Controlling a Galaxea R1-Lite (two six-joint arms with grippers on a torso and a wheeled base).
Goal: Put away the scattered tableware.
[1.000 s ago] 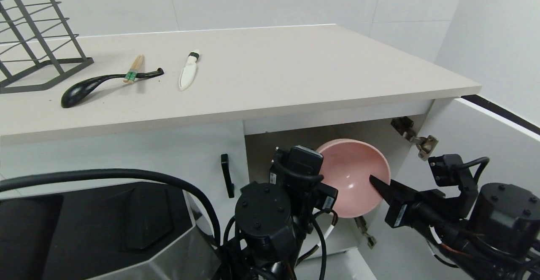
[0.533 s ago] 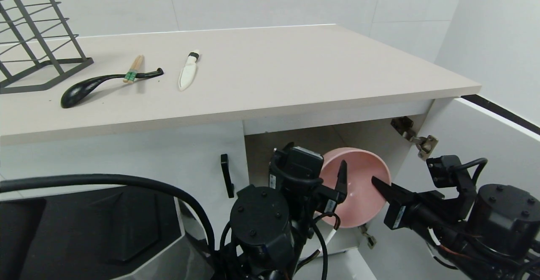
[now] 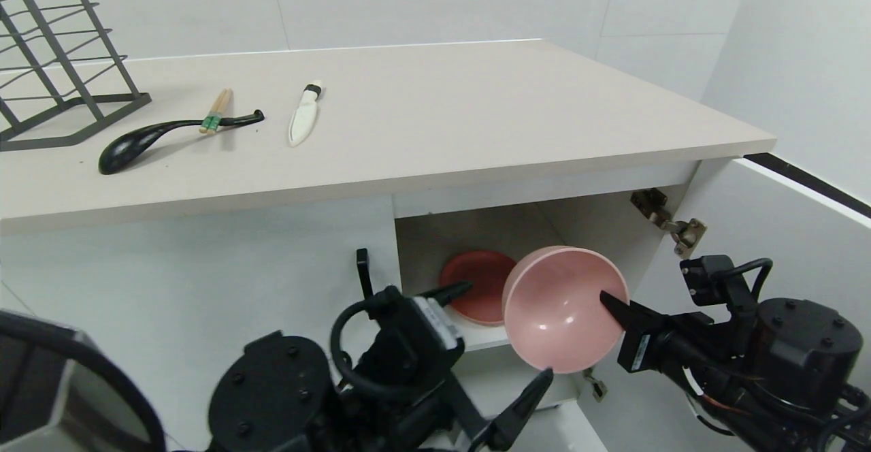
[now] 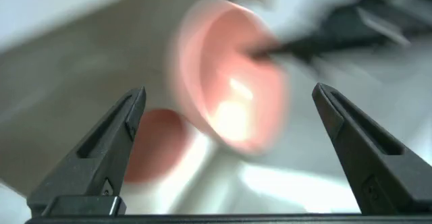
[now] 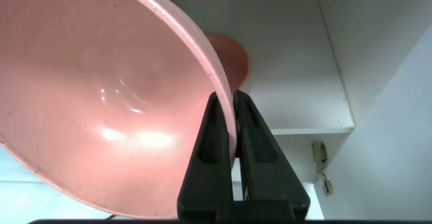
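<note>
Right hand (image 5: 226,109): clenched on the rim of the pink bowl (image 3: 561,309), one finger inside the wall and one outside. The right wrist view shows the pinch plainly.

Pink bowl: off the shelf and tipped up on edge, with its hollow facing back toward the robot. It hangs in front of the open cabinet (image 3: 592,217) at the right side of the opening. In the head view its rim overlaps the red dish (image 3: 476,287); I cannot tell whether the two touch.

Left hand (image 3: 510,329): released, fingers spread wide and holding nothing. It is low in front of the cabinet, below and to the left of the bowl. In the left wrist view the bowl shows between the two fingers, farther off and blurred.

Red dish: lies flat on the cabinet shelf (image 3: 480,337), toward the left of the compartment, behind the bowl.

Cabinet door (image 3: 769,234): swung out to the right, with a metal hinge (image 3: 670,224) at its upper inner corner. The neighbouring door on the left is closed and has a black handle (image 3: 364,271).

Tabletop (image 3: 442,111), above the cabinet:
- A black ladle (image 3: 146,140) lies far left.
- Chopsticks (image 3: 216,110) rest with their banded ends on the ladle's stem.
- A white knife (image 3: 304,117) lies just right of those, apart from them.
- A dark wire rack (image 3: 54,64) stands at the far left corner.
</note>
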